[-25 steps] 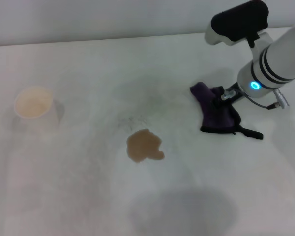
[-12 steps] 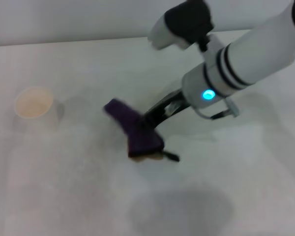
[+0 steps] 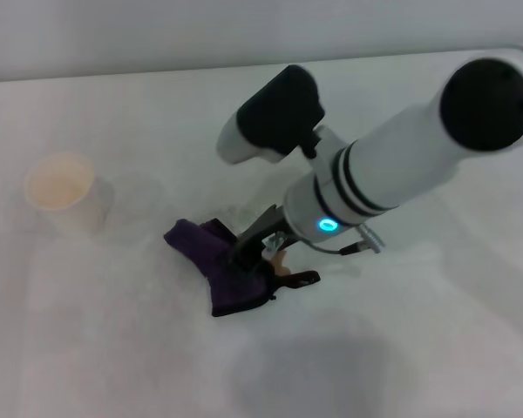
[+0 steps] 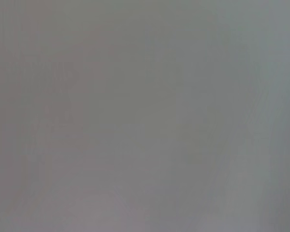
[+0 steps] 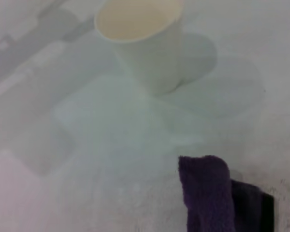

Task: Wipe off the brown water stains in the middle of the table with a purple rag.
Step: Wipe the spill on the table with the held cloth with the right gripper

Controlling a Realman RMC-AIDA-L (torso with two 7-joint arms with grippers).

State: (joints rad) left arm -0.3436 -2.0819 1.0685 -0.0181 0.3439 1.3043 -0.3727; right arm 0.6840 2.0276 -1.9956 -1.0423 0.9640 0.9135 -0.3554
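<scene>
one arm is at work: the right tool (image 3: pixel 251 252) reaches in from the right and comes down near the middle of the white worktop (image 3: pixel 139 348), its dark fingers clenched on the purple rag (image 3: pixel 216 261). the rag lies bunched on the surface under the tool, one fold reaching toward the robot's left, and its thin black loop tail (image 3: pixel 301 279) trails out on the opposite side. only a small tan sliver of the brown water stains (image 3: pixel 280 262) shows, right at the rag's edge beside the fingers; the rest is covered by cloth and tool. a blue light glows on the wrist above the tool.

a white paper cup (image 3: pixel 64 193) stands upright on the worktop well to the left of the rag, apart from it. in the right wrist view the same cup (image 5: pixel 142 41) stands beyond a dark purple fold of the rag (image 5: pixel 208 198), with bare worktop (image 5: pixel 87 145) between them.

the left tool is out of sight in every view, and the left wrist view shows only flat grey.
</scene>
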